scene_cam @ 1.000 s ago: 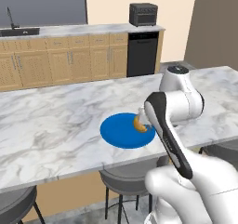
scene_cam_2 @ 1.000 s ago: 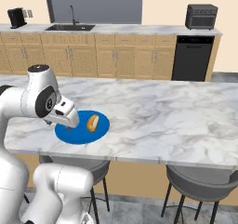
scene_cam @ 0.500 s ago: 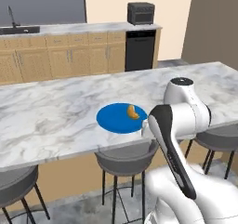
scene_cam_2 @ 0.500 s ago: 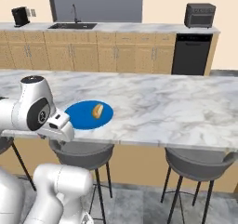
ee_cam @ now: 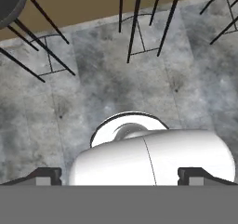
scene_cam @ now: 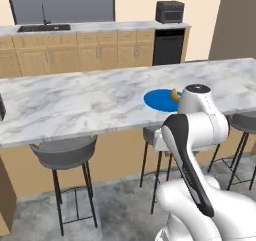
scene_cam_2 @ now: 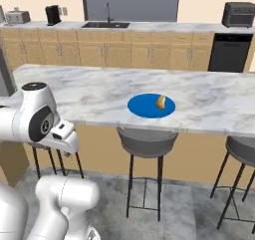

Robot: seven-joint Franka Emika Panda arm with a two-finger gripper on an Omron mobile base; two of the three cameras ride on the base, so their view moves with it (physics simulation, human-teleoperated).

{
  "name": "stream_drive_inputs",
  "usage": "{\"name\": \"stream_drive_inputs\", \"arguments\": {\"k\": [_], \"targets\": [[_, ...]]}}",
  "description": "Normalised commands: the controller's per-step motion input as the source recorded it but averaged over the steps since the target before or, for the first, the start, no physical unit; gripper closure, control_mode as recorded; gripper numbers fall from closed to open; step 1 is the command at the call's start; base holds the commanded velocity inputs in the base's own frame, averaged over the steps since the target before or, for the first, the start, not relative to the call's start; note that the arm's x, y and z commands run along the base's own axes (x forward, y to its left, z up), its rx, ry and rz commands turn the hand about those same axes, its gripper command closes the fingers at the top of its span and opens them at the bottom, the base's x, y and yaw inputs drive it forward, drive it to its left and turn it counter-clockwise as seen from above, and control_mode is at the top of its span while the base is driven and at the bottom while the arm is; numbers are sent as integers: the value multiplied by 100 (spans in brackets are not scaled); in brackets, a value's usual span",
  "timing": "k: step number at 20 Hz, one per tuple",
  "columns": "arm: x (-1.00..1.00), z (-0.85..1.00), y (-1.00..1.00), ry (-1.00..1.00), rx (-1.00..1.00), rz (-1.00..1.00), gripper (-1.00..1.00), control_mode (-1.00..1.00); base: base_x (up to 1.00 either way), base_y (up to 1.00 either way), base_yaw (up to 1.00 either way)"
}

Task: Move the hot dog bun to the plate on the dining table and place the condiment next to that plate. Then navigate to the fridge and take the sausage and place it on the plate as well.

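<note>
The hot dog bun [scene_cam: 174,94] [scene_cam_2: 161,102], small and golden-tan, lies on the right part of the blue plate [scene_cam: 156,99] [scene_cam_2: 142,106]. The plate rests near the front edge of the marble dining table [scene_cam: 75,105] [scene_cam_2: 94,92]. My white arm is folded low in front of the table, well short of the plate. In the hand view my gripper [ee_cam: 121,176] points down at the grey floor, open, its dark fingertips [ee_cam: 46,175] wide apart with nothing between them. The condiment, the sausage and the fridge are out of view.
Grey bar stools [scene_cam: 65,152] [scene_cam_2: 147,137] stand along the table's near side, and their thin legs [ee_cam: 139,23] show in the hand view. Behind the table runs a wooden counter with a sink [scene_cam_2: 105,24], a toaster oven [scene_cam: 169,12] and a dark dishwasher [scene_cam: 167,47].
The whole picture has shifted: the base has backed off from the table and moved sideways. My arm has drawn back from over the plate and folded low. The bun stays on the plate.
</note>
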Motion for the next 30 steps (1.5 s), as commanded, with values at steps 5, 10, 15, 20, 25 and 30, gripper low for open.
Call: {"name": "stream_drive_inputs", "arguments": {"k": [5,10,15,20,25,30], "targets": [[0,0,0,0,0,0,-100,100,-12,100,7],[0,0,0,0,0,0,-100,100,0,100,3],[0,0,0,0,0,0,-100,100,0,100,1],[0,0,0,0,0,0,-100,100,9,100,0],[0,0,0,0,0,0,-100,100,39,100,0],[0,0,0,0,0,0,-100,100,89,100,0]]}}
